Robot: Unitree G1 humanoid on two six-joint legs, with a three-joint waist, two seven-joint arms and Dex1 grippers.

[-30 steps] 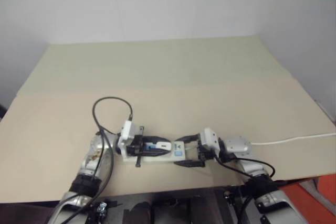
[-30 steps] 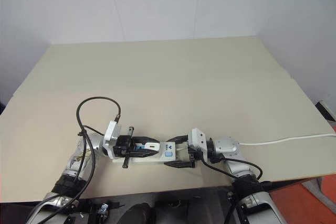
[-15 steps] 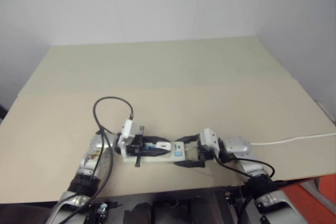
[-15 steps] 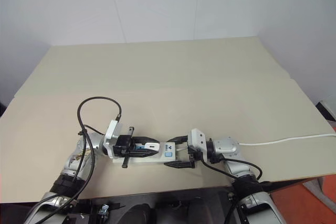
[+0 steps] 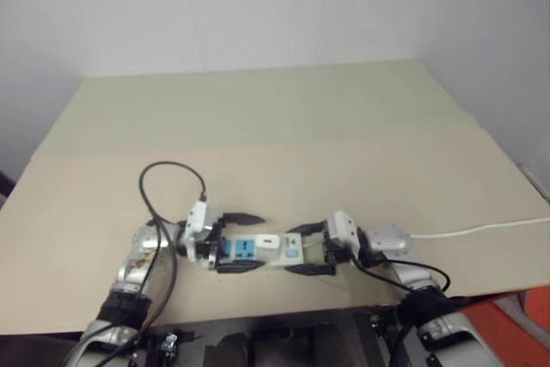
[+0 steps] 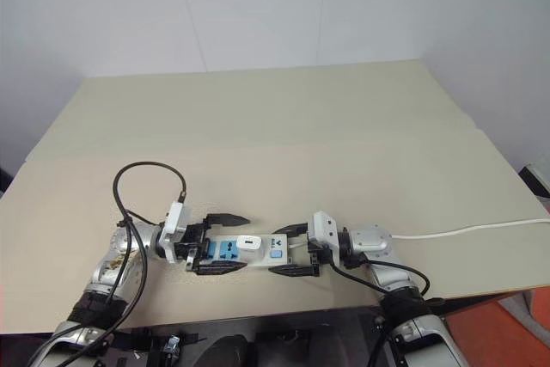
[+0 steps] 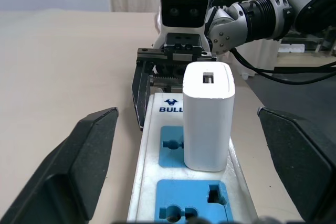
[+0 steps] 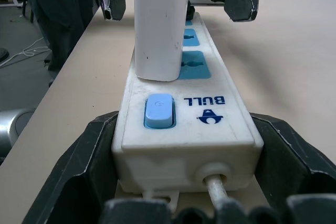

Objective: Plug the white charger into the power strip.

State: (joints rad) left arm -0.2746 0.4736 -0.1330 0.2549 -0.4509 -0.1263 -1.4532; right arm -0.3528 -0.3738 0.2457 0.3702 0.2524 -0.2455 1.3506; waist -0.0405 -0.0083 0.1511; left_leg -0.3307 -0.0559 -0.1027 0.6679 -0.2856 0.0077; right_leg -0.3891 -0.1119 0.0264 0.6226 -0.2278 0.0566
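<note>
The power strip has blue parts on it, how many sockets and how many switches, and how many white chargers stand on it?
Blue sockets on the power strip: 3
Blue switch: 1
White charger: 1, standing upright in the socket nearest the switch
Total: 5

One power strip (image 6: 245, 252), one white charger (image 6: 249, 242), three blue sockets, two hands

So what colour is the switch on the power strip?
Light blue; the switch on the power strip shows best in the right wrist view.
</note>
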